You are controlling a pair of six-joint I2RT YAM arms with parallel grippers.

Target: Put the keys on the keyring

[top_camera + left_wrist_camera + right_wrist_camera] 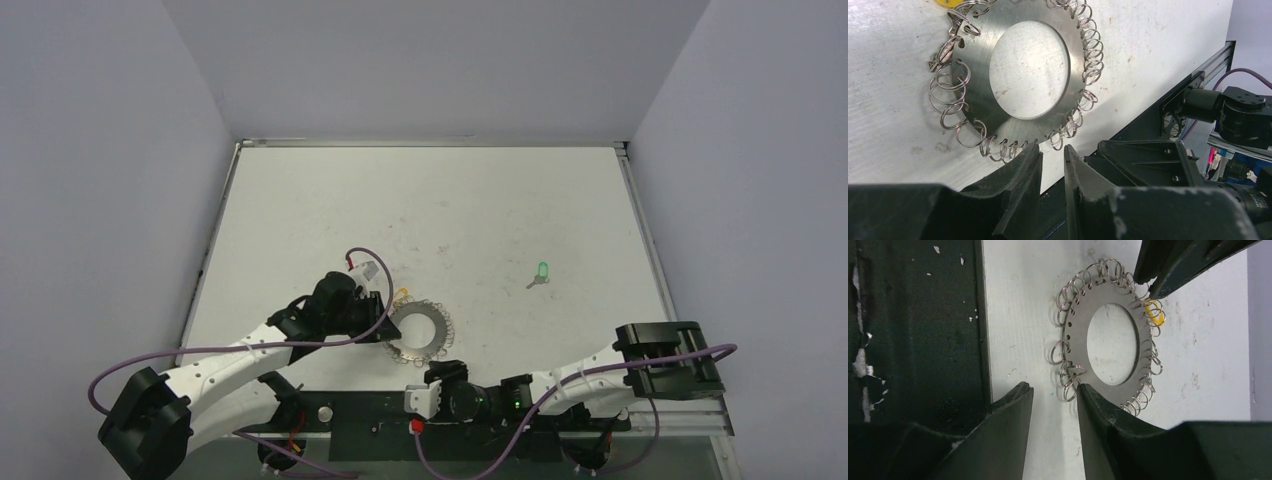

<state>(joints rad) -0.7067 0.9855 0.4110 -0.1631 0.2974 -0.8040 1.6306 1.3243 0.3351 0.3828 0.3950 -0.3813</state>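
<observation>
Keyring (973,85) lies flat on the table (450,200), near the front edge and just in front of the black mounting plate (380,410), with the fringe of wire loops splayed around its rim. Left hand (1052,150): low at the ring's left side, fingers parted by a narrow slit, nothing between them; tips sit just beside the loops on the nearest edge, contact not resolvable. Right hand (1053,390): low at the ring's near edge, pointing out from the mounting plate, fingers apart by a moderate gap with bare table visible in it, nothing gripped; one fingertip overlaps the nearest loops in the right wrist view, cannot tell whether it touches them. Yellow-orange key (1154,310): its head rests among the loops on the far-left rim of the ring, close to the left hand's fingertips; whether it is threaded onto a loop cannot be told. Green key (542,270): alone on the table, well apart from the ring, farther back and to the right, its metal blade pointing toward the front left.
</observation>
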